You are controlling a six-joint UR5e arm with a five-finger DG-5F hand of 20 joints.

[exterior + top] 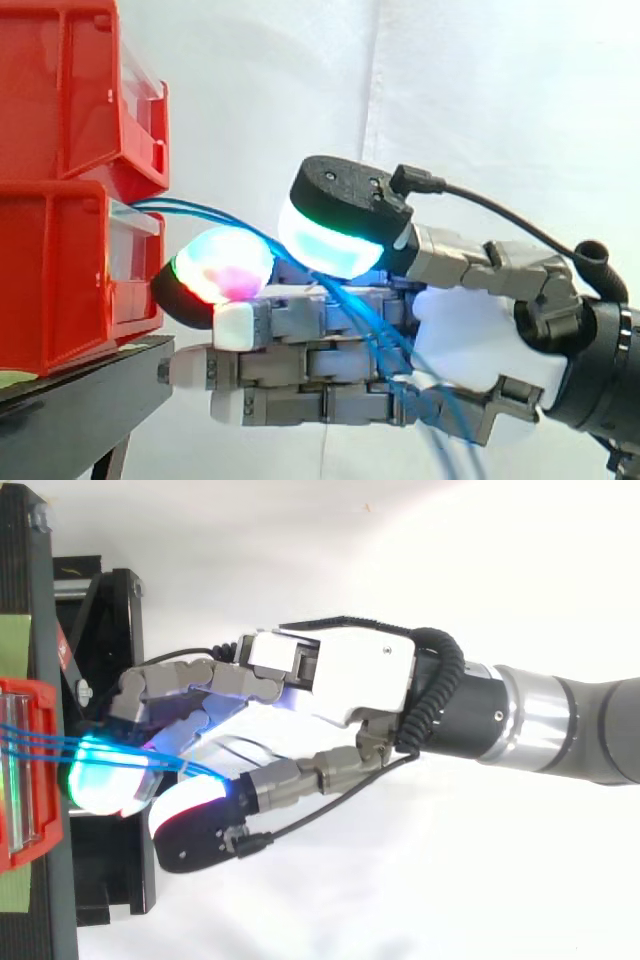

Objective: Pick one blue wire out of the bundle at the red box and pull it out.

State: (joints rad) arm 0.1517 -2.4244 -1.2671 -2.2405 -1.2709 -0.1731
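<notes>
- Presently, I read the step in hand as the grasp itself. The hand [470, 330] sits just beside the red box [50, 290], low on the black stand [90, 385], with a second red bin [60, 90] stacked above it.
- The blue wires [215, 212] leave the front of the red box as a small bundle. They arc out towards the hand, pass between two glowing pads, and run down across the palm and off the bottom of the side view.
- Hand state: the thumb pad [330, 240] is drawn in over a finger pad [222, 265], and the wires pass between the two, not yet nipped. The other fingers lie straight, pointing at the box and stopping short of it.
- From the top view, the wires [40, 742] run taut-looking from the box [25, 780] into the cyan-lit pad [105, 780]. I count more than one strand entering the gap, and I cannot tell whether one has been singled out.
- Judgement on progress: the wires are seated in the box at their far end, so nothing is pulled out yet.
- The next move calls for closing the thumb and finger pads on one wire, before any draw of the hand away from the box.
- Risk noted: if several strands are caught, the whole bundle may come away, or the pads may slip on the thin insulation.
- The white curtain [450, 90] lies behind the work.
</notes>
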